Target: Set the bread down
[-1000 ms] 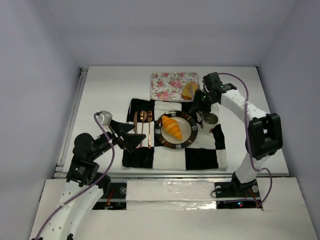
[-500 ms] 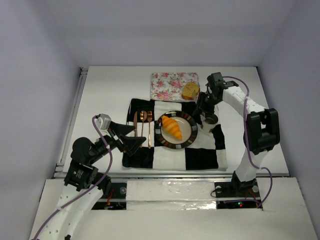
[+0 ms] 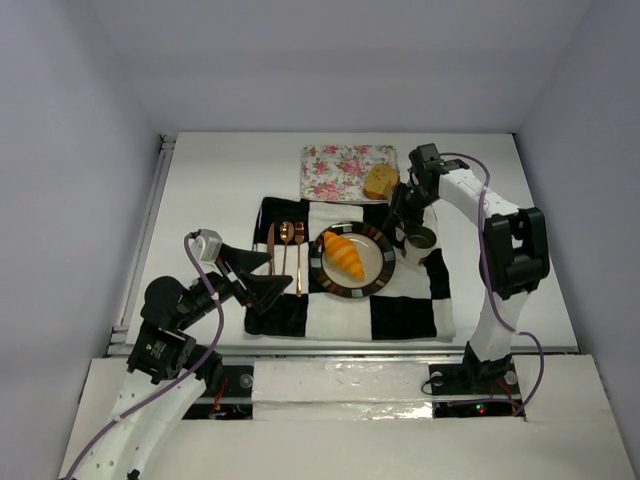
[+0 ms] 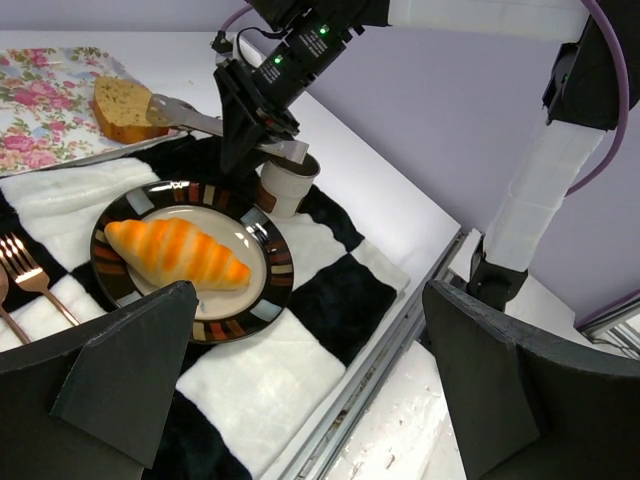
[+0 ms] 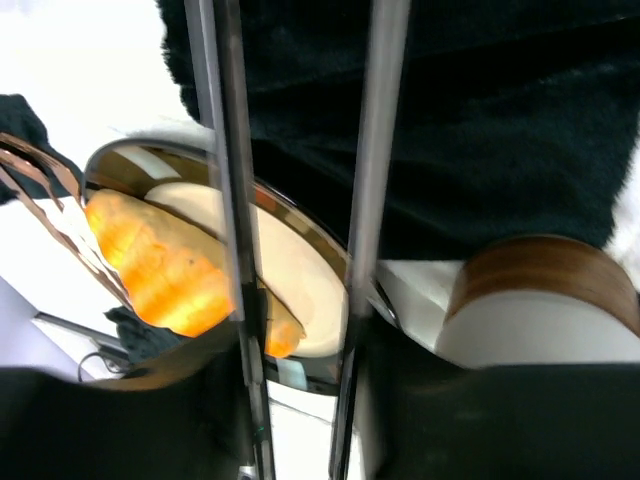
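The orange-yellow croissant (image 3: 344, 255) lies on a striped-rim plate (image 3: 322, 275); it also shows in the left wrist view (image 4: 178, 252) and the right wrist view (image 5: 160, 265). The golden-brown toast slice (image 3: 379, 181) rests on the right end of a floral napkin (image 3: 335, 170). My right gripper (image 3: 405, 203) is shut on metal tongs (image 4: 190, 115), whose tips reach the toast (image 4: 120, 108); I cannot tell whether they pinch it. The tong arms (image 5: 225, 200) stand apart in the right wrist view. My left gripper (image 3: 262, 282) hangs open and empty over the mat's near left.
A black-and-white checked mat (image 3: 400, 318) lies under the plate. Copper cutlery (image 3: 286, 250) lies left of the plate. A white cup with a brown band (image 3: 420, 241) stands just right of the plate, under the right wrist. The table's front rail (image 4: 400, 330) runs close by.
My right wrist has shifted slightly and turned beside the toast, which stays on the napkin. My left arm has barely moved.
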Controlling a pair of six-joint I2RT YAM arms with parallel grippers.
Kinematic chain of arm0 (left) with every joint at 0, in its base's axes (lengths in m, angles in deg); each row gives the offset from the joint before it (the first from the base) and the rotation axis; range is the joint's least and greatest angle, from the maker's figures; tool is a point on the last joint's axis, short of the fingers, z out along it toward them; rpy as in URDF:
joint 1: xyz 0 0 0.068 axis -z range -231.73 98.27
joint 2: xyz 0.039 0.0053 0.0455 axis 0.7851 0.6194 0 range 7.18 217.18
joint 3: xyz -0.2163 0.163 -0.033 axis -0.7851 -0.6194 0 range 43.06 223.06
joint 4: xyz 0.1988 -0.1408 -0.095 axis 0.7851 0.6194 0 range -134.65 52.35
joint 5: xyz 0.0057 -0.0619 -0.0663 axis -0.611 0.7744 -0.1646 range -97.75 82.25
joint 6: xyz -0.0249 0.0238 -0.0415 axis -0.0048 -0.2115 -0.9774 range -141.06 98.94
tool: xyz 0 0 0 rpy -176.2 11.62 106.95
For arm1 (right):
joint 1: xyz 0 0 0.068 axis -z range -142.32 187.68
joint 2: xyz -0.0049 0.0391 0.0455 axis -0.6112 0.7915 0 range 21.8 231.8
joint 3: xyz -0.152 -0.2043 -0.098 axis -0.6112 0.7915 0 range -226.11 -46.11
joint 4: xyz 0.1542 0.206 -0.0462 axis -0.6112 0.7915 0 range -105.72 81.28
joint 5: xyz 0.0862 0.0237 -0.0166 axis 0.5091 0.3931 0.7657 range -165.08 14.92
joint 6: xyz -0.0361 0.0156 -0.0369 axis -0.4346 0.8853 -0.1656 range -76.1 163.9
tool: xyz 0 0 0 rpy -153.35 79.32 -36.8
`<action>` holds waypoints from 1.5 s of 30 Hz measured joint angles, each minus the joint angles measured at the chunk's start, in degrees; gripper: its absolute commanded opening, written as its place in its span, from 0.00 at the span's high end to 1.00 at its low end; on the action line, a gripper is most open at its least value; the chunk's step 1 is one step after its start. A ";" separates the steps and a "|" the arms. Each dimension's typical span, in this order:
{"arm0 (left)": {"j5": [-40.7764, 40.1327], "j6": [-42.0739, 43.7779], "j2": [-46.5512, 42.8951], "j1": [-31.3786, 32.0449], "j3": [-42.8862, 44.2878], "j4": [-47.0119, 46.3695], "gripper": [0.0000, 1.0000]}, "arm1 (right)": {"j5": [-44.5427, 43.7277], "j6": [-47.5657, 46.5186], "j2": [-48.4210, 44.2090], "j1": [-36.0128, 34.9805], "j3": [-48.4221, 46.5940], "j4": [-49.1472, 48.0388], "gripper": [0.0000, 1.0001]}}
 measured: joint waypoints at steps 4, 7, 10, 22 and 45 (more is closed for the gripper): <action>-0.15 0.00 0.00 0.00 0.00 0.02 0.04 | 1.36 0.66 0.48 0.00 -0.09 -0.96 0.76; -0.46 0.00 -0.02 0.00 0.00 0.11 0.04 | 2.32 1.09 0.48 0.00 -0.09 -1.95 0.84; -0.92 0.00 -0.17 0.00 0.00 0.42 0.04 | 3.21 1.11 -0.26 0.00 0.35 -3.15 0.86; -1.25 0.02 0.44 0.00 0.00 0.52 0.04 | 10.84 1.68 -23.69 -0.13 13.86 -9.35 0.87; -1.31 0.02 3.96 -1.18 0.00 0.55 0.04 | 19.61 9.51 -64.96 -10.08 44.98 -4.72 0.88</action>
